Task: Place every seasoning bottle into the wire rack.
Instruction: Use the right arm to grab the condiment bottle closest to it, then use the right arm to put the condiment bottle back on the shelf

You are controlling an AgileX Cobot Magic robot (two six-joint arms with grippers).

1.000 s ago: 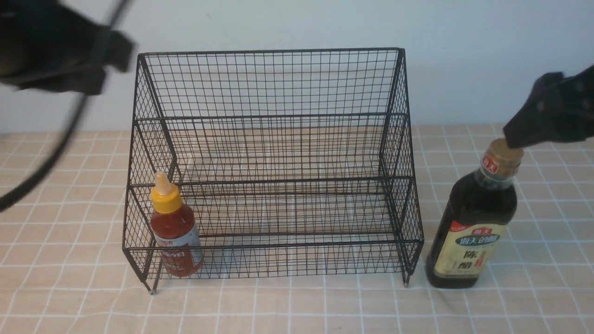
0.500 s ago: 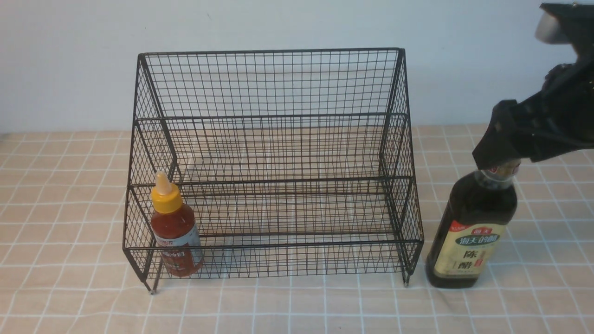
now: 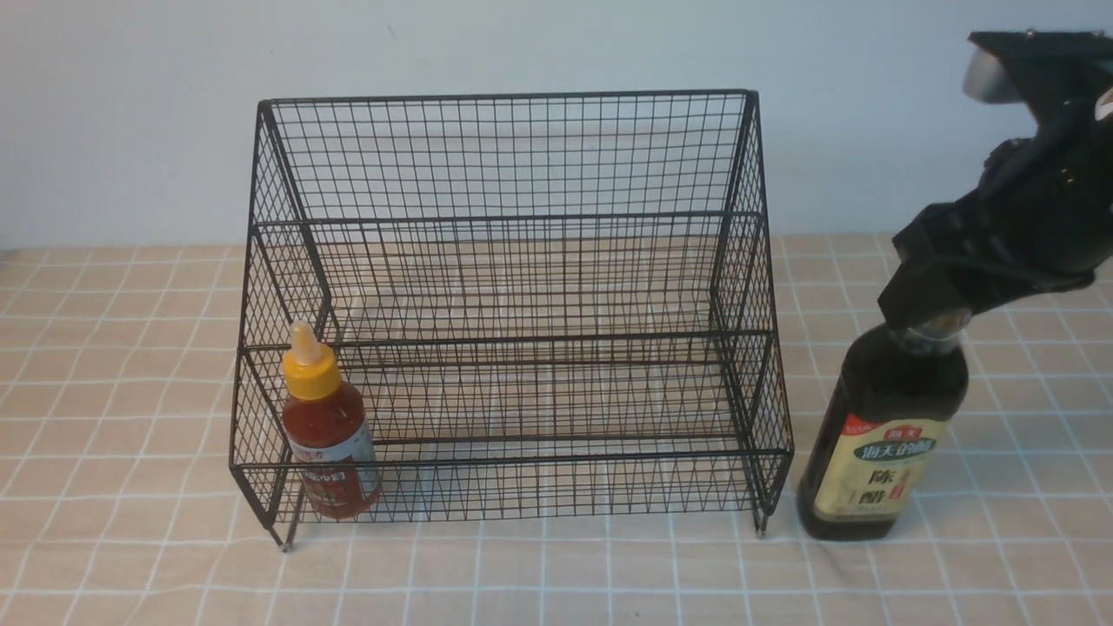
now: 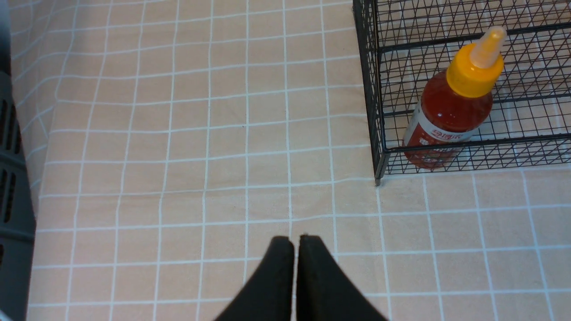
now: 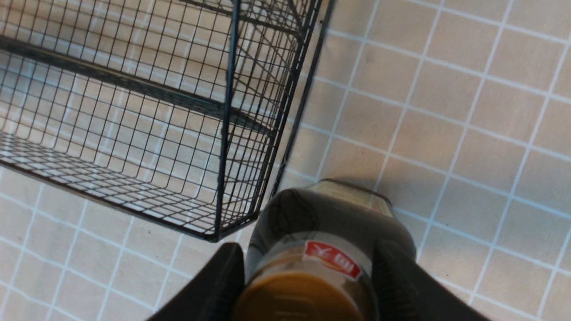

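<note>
R gripper (image 5: 308,261) looks clamped on vinegar bottle (image 3: 887,409) neck beside wire rack (image 3: 509,217); L gripper (image 4: 296,243) jaws together.

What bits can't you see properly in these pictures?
Front view: cap of the vinegar bottle, covered by the right hand.
Front view: label words on the red sauce bottle, too small, behind the wire rack.
Left wrist view: most of the left hand, cut off by the edge.

The left pincer (image 4: 295,240) and right pincer (image 5: 310,254) are matte black, wedge-fingered.
</note>
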